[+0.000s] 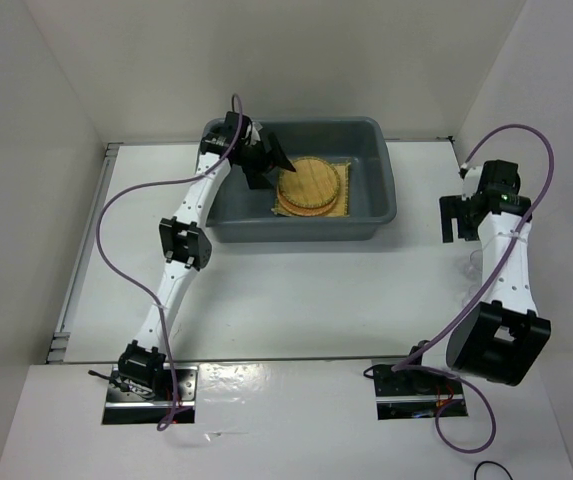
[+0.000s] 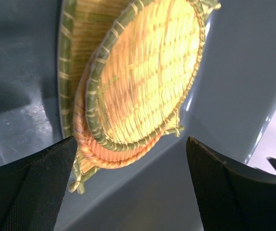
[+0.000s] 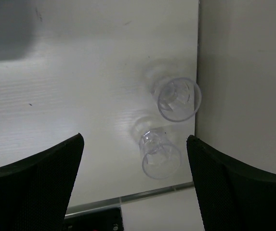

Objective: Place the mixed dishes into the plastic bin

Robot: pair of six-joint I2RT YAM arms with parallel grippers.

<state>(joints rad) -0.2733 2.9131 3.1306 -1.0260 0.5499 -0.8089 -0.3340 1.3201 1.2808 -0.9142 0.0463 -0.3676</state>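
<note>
Over the left end of the bin (image 1: 296, 228), my left hand (image 1: 266, 162) hangs spread wide with nothing between its fingers. Below it, two round woven discs (image 1: 311, 185) lie stacked on the square yellow mat (image 1: 344, 207) on the bin's floor, so I judge those three dishes are delivered. Well to the right of the bin, my right hand (image 3: 134, 144) is likewise spread and pinching nothing. It is poised above the worktop (image 3: 56, 86), where two clear glass cups (image 3: 178, 98) sit close together beside the side wall (image 3: 243, 72), lined up, I reckon, to take one. The overhead view shows both arms and the whole bin but hardly any glass. My left wrist view shows the upper disc sitting slightly off the lower one. Only my right wrist view shows the cups plainly.
</note>
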